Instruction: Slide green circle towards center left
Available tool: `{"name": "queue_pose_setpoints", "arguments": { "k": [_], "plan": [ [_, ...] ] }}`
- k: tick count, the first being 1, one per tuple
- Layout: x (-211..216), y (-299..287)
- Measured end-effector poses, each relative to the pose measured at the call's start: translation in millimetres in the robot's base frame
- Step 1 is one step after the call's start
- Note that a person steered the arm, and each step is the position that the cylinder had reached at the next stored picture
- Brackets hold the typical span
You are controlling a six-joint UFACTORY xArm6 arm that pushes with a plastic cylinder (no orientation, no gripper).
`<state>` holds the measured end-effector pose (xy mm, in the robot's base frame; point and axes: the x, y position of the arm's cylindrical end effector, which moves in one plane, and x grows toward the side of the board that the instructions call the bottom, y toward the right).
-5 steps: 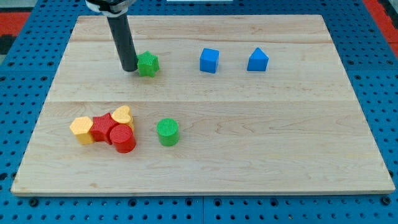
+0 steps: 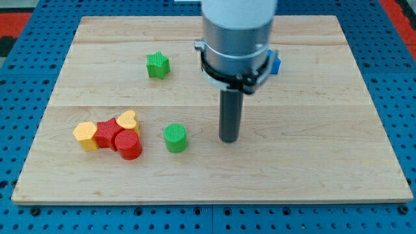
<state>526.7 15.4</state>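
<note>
Since the earlier frame, tip (image 2: 228, 140) has been carried from beside the green star (image 2: 157, 65) at upper left to centre frame, set down right of the green circle (image 2: 175, 138), near but apart. Nothing is held; no block is touched. Circle lies lower centre-left, just right of the red and yellow cluster (image 2: 110, 133). A push leftward and slightly upward, through the circle's middle, would run it into the cluster. Rod stands upright; the arm's body hides most of the blue blocks (image 2: 276, 64).

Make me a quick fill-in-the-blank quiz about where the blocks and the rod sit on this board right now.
1. My tip stands to the view's ____ of the green circle.
2. The green star lies toward the view's ____ from the green circle.
3. The red cylinder sits on the green circle's ____ side.

Missing words: right; top; left
</note>
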Motion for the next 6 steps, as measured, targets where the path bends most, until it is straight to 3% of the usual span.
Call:
{"name": "queue_pose_setpoints", "arguments": {
  "k": [1, 3, 4, 6],
  "plan": [
    [13, -74],
    [-86, -97],
    [-106, -158],
    [-128, -214]
  ]
}}
